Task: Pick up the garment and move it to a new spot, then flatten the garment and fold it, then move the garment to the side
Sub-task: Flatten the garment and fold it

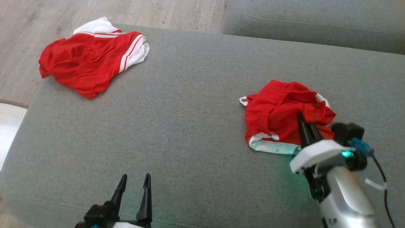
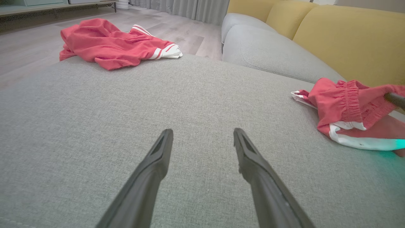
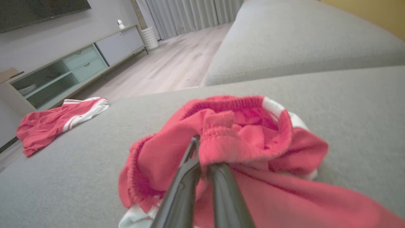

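Your right pincer (image 1: 304, 122) has its fingers pressed together on a fold of the crumpled red mesh garment with white trim (image 1: 278, 107). The garment sits right of centre in the head view, on the grey fabric sofa cushion (image 1: 190, 120). The heap lies directly ahead of that pincer, so the right arm is nearer. Your left pincer (image 1: 134, 182), at lower left, stands spread over bare cushion. Bunching hides the garment's long axis, and I cannot tell how much cloth is caught.
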You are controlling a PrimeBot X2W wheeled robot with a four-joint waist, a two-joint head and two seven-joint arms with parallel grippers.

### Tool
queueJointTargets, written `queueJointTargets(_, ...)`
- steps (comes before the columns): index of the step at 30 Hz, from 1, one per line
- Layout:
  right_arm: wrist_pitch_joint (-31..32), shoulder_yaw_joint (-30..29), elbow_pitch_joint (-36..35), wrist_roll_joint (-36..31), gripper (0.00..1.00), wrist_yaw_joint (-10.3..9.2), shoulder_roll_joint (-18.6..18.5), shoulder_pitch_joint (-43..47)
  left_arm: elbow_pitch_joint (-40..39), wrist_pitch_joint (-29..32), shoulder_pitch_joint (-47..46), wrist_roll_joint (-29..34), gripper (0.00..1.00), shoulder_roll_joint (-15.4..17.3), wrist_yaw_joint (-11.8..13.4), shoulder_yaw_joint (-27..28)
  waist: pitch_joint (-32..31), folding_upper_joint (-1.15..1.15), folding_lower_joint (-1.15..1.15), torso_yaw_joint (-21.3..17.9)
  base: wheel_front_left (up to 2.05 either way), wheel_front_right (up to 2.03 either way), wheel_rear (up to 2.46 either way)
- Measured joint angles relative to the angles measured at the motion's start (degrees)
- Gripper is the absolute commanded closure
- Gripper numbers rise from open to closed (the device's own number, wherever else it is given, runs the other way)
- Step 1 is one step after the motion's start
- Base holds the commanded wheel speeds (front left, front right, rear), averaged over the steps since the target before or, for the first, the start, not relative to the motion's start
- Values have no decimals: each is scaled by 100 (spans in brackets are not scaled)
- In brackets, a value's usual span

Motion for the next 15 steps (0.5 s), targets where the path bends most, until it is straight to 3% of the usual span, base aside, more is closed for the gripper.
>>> queueJointTargets(7,237,600,-552,0,100,0,-12,-367,47,0,-74,0,0,-40,-10,-11,10,0,0,18,0,0,0)
queueJointTargets(15,742,1607,-604,103,100,0,-44,-928,119,-2,-244,0,0,-109,-81,-22,56,0,0,329,0,0,0)
